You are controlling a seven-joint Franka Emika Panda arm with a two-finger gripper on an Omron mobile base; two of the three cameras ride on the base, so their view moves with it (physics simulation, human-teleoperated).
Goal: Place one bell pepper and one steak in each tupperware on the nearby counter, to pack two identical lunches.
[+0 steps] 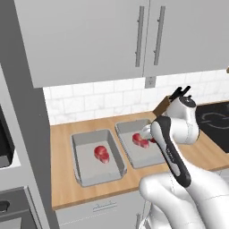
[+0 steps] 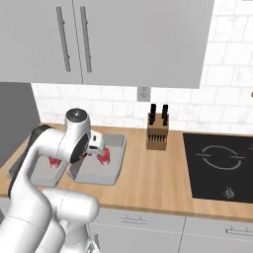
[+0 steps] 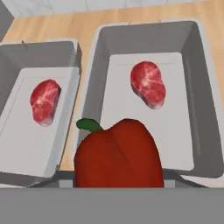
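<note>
**Pepper held over the right tray**

While the wall cupboards [image 1: 94,38] hang across the top of both base views, we see the table [image 2: 148,173] below them run along the tiled wall. On it lie two grey trays side by side, nearly touching along their long walls. We call them the left tray [image 1: 80,167] and the right tray [image 3: 203,100], as they lie in the hand view. Right of the trays we see a black hob [image 2: 220,165] set into the table, and between the trays and the hob a knife block [image 2: 158,131] stands against the wall.

Each tray holds one steak lying flat on its floor: the left steak [image 3: 43,100] sits near the middle of its tray, the right steak [image 3: 148,83] towards the far half of the right one.

Our arm [image 1: 172,147] reaches over the right tray. The fingers are clamped on a red pepper [image 3: 118,153], its green stem up and to the left in the hand view. We see the pepper above the near wall of the right tray, clear of both steaks. Whether it touches the tray we cannot tell.
</note>
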